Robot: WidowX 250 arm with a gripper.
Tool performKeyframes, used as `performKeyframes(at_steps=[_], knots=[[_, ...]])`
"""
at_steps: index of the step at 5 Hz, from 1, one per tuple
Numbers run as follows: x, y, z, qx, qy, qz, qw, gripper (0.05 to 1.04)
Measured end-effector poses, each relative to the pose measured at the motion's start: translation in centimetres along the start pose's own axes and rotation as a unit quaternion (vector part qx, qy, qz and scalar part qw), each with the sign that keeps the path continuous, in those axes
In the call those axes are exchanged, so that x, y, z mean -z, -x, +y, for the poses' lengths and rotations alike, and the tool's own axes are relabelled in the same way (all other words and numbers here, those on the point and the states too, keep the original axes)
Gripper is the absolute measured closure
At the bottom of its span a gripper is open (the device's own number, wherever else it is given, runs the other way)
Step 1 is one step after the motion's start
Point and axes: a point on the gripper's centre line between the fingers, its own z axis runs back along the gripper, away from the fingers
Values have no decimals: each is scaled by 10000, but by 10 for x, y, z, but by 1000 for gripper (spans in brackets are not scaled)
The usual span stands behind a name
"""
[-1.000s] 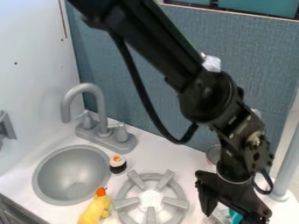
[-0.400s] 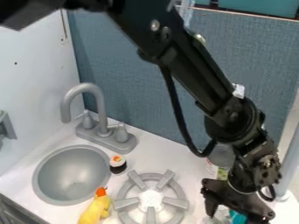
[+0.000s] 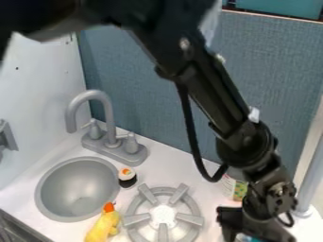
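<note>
the can (image 3: 238, 190) stood partly hidden behind the arm (image 3: 217, 92), contents indiscernible. the gripper (image 3: 253, 228) partly obscured a teal item (image 3: 247, 238) at the lower edge; jaw state could not be determined.

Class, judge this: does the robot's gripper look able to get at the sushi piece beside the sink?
Probably yes: the sushi piece stands uncovered beside the sink, and only the low burner seems between it and the gripper.

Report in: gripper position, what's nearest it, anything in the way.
Gripper low at lower right, right of the burner. Teal item right by it, mostly hidden. Can close behind, partly covered by the arm; possible snag.
</note>
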Motion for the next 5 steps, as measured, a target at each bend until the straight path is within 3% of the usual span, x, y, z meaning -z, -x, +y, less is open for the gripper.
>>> performKeyframes(at_steps=[2,4,5], knots=[[21,-7,0,-204,-326,199,9991,137],[22,-9,-1,-184,-266,106,9994,709],[0,-11,7,-118,-58,-66,9999,904]])
